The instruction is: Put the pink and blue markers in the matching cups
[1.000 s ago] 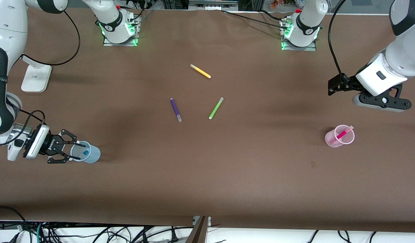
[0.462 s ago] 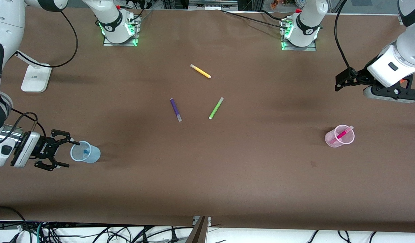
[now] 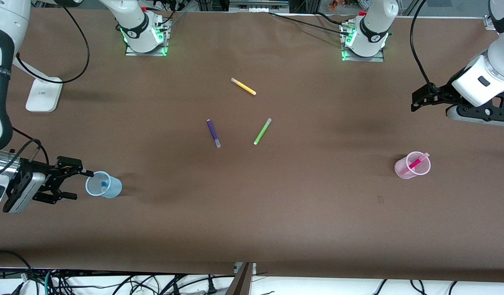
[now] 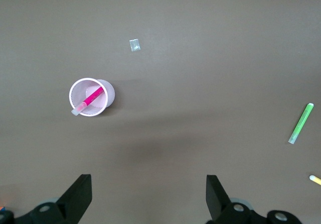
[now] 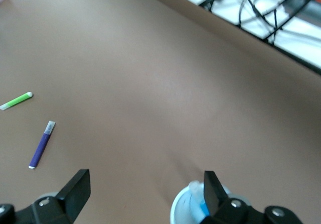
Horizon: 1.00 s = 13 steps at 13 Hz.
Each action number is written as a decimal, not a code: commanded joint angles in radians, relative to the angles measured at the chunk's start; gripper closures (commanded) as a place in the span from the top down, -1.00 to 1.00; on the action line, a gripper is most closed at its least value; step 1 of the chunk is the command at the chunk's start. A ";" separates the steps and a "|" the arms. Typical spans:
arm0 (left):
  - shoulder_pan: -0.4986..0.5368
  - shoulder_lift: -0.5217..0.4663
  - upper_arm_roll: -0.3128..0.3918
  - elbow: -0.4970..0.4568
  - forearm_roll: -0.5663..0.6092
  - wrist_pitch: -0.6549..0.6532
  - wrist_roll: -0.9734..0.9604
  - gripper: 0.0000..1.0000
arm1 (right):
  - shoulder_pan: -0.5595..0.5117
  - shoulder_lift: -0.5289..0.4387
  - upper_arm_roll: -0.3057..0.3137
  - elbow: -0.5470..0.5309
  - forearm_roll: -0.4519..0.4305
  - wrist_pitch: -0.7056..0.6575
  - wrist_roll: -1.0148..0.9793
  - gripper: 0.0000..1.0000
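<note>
The pale blue cup (image 3: 115,187) stands near the right arm's end of the table with the blue marker (image 3: 104,186) inside it. My right gripper (image 3: 80,185) is open and empty beside that cup, apart from it. In the right wrist view the blue cup (image 5: 175,210) and blue marker (image 5: 204,207) sit by one finger of my right gripper (image 5: 145,178). The pale pink cup (image 3: 399,169) stands near the left arm's end and holds the pink marker (image 3: 416,162), which leans over the rim. My left gripper (image 3: 414,103) is open and empty, raised over bare table. The left wrist view shows the pink cup (image 4: 109,96), the pink marker (image 4: 91,98) and my left gripper (image 4: 147,183).
A dark purple pen (image 3: 213,133), a green pen (image 3: 262,131) and a yellow pen (image 3: 243,86) lie mid-table. A white stand (image 3: 43,95) sits toward the right arm's end. A small pale patch (image 4: 134,44) lies on the table beside the pink cup.
My right gripper has drawn back from the blue cup toward the right arm's end of the table. My left gripper has moved farther from the pink cup. Both markers stay in their cups.
</note>
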<state>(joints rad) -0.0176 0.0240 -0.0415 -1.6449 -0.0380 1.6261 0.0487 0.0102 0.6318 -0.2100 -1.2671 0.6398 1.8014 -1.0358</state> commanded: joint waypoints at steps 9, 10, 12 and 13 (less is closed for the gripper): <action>0.014 -0.023 0.002 -0.018 -0.025 -0.005 0.048 1.00 | -0.012 -0.401 0.239 -0.310 -0.543 -0.097 0.977 1.00; 0.013 -0.023 0.002 -0.016 -0.025 -0.005 0.046 1.00 | -0.012 -0.434 0.241 -0.325 -0.551 -0.138 1.011 1.00; 0.014 -0.023 0.002 -0.016 -0.025 -0.006 0.045 1.00 | -0.012 -0.486 0.251 -0.327 -0.551 -0.250 1.053 1.00; 0.014 -0.023 0.003 -0.016 -0.025 -0.006 0.046 1.00 | -0.012 -0.510 0.251 -0.327 -0.554 -0.287 1.053 1.00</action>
<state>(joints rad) -0.0102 0.0233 -0.0415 -1.6456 -0.0380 1.6250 0.0677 0.0128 0.1991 0.0184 -1.5434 0.1061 1.5644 -0.0162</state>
